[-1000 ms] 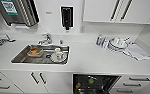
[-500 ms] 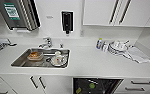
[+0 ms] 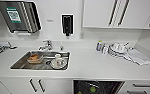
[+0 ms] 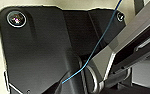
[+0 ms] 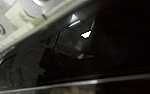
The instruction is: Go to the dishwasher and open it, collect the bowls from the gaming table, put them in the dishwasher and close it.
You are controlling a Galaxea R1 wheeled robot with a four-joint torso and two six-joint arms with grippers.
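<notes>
Around the one steel sink (image 3: 21,62): one tap (image 3: 47,45) behind it, one orange container (image 3: 34,58) and one white cup on a plate (image 3: 58,61) inside it. To its right stand two small bottles (image 3: 101,47) and one pile of white crockery (image 3: 117,49). Below and to its right, one dishwasher (image 3: 98,87) is open, with two green bowls (image 3: 92,89) visible inside.

Smooth matt white tabletop (image 3: 91,65). Brushed steel rectangular sink (image 3: 21,63), satin sheen; shiny chrome tap (image 3: 47,45) behind it. Glazed white crockery in the sink (image 3: 58,61) and in the pile at right (image 3: 117,48). Glossy black plastic wall dispenser (image 3: 67,24). Flat white cabinet doors (image 3: 98,12), metal bar handles. My left wrist: matt black plate (image 4: 36,55), thin blue wire (image 4: 96,47).
</notes>
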